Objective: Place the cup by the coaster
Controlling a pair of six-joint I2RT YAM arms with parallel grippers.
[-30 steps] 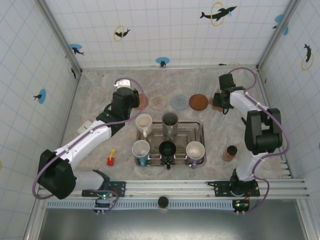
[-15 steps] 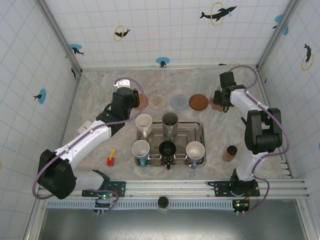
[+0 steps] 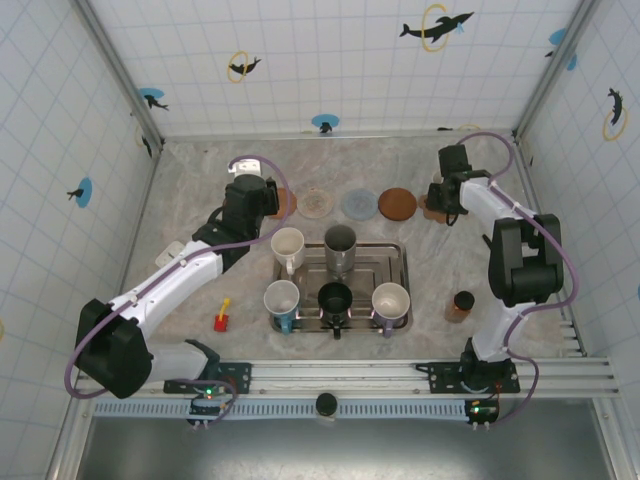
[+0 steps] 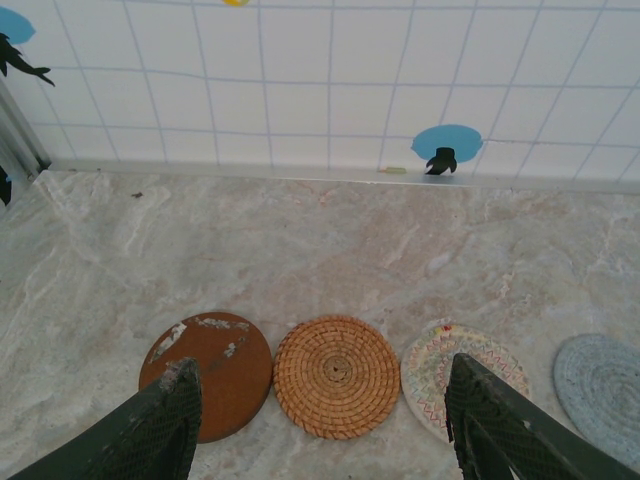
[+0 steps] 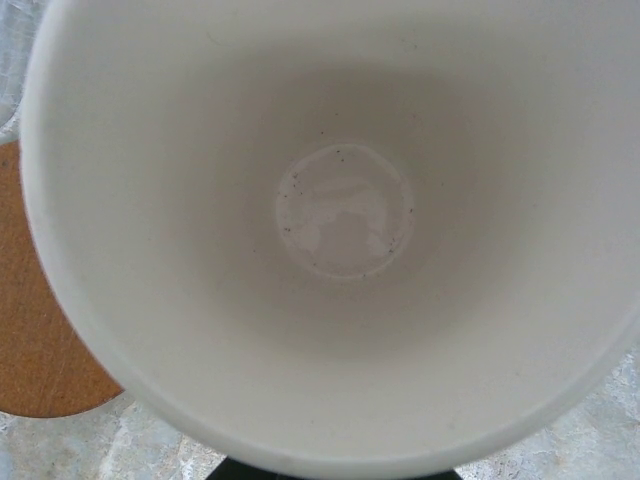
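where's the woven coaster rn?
In the left wrist view, the woven coaster lies low centre, between the brown coaster on its left and the patterned coaster.

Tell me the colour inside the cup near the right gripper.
The cup is white inside; the right wrist view shows it best.

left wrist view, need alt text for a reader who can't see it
Four round coasters lie in a row on a marble table: scuffed brown coaster, woven wicker coaster, pale patterned coaster, and blue-grey coaster at the right edge. The open left gripper frames them with its dark fingers, a white tiled wall behind.
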